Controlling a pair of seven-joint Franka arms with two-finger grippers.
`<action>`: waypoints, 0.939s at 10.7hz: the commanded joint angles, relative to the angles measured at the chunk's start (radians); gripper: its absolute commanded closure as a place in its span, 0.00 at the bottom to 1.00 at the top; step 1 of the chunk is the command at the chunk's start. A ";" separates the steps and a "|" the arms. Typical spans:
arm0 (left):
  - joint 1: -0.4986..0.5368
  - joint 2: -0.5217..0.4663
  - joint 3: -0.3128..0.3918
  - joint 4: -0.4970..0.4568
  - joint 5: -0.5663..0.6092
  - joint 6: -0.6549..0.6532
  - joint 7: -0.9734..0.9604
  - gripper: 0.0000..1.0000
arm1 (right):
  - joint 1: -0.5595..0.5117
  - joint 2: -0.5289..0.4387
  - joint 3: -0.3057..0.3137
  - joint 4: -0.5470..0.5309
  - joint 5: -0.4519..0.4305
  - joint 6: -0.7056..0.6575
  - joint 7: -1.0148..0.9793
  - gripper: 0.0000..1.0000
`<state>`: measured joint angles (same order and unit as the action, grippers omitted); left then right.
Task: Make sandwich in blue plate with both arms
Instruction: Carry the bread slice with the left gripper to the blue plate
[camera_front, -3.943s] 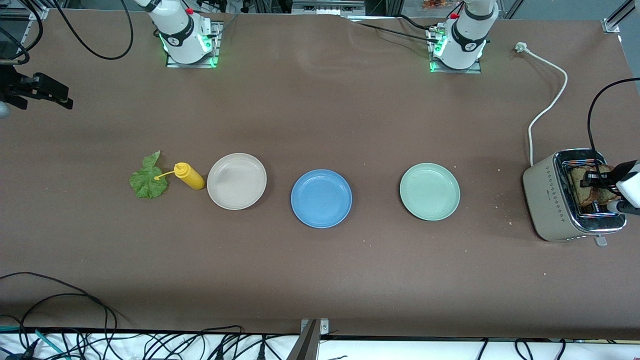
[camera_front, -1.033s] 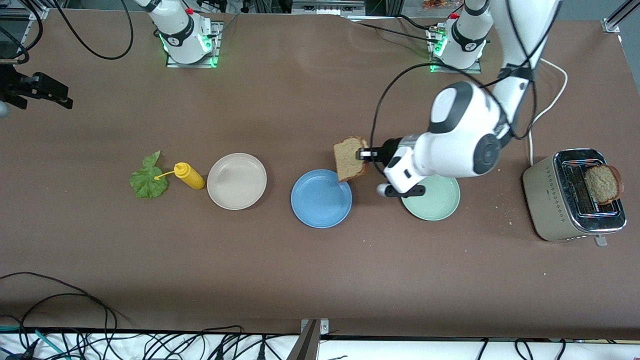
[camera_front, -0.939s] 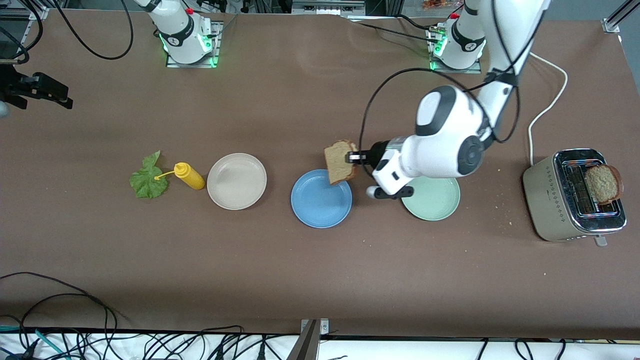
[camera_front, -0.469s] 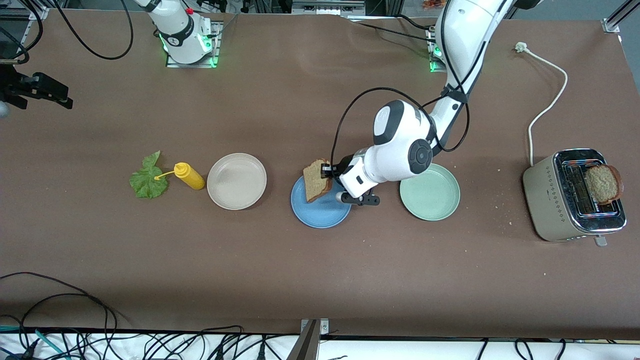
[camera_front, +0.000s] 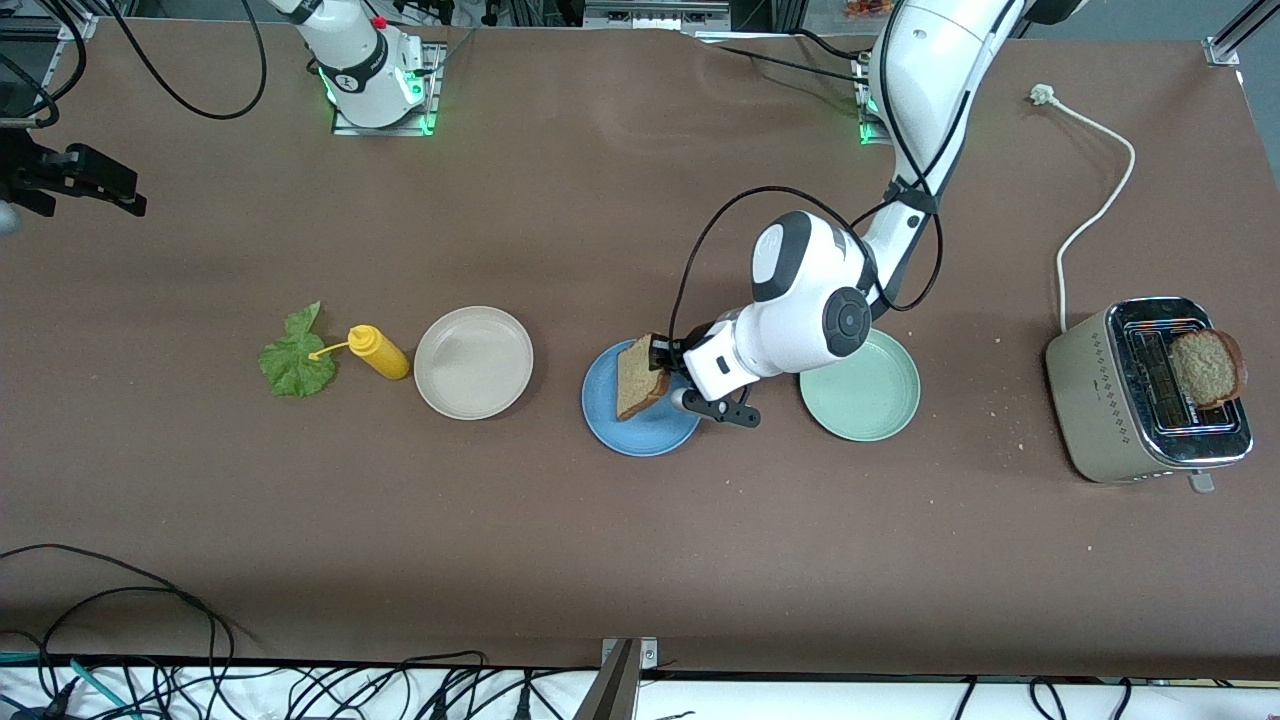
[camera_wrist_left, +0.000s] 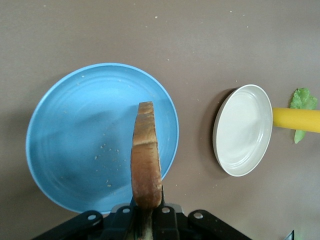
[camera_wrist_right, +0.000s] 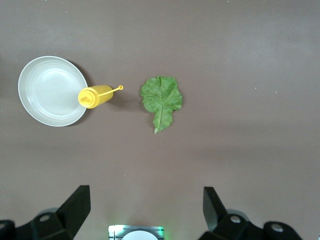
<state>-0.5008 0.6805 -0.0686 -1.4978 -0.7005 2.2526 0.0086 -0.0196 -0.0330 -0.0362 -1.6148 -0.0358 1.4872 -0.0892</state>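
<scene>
At the right arm's end of the table, a crinkled green lettuce leaf (camera_front: 296, 356) is lying untouched beside a yellow squeeze bottle (camera_front: 377, 351) and a round beige plate (camera_front: 473, 361); the right gripper (camera_wrist_right: 145, 210) is hanging wide open above them, its arm waiting. Midway along, the left gripper (camera_front: 662, 357) is pinching the first brown bread slice (camera_front: 637, 377) on edge over the round blue plate (camera_front: 640, 428), not yet laid flat. A second brown slice (camera_front: 1208, 366) is sitting in the beige toaster (camera_front: 1105, 400), so lettuce and top slice are remaining.
</scene>
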 joint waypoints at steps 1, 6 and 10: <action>-0.036 0.040 0.013 0.054 -0.042 0.039 0.030 1.00 | 0.000 -0.007 -0.001 0.009 0.011 -0.016 0.009 0.00; -0.055 0.071 0.013 0.053 -0.069 0.068 0.025 1.00 | -0.002 -0.002 -0.002 0.001 0.011 -0.042 0.008 0.00; -0.035 0.099 0.015 0.048 -0.116 0.073 0.034 0.52 | 0.000 0.013 -0.001 0.000 0.011 -0.071 0.008 0.00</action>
<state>-0.5401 0.7446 -0.0634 -1.4752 -0.7704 2.3181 0.0096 -0.0198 -0.0210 -0.0366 -1.6164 -0.0358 1.4257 -0.0892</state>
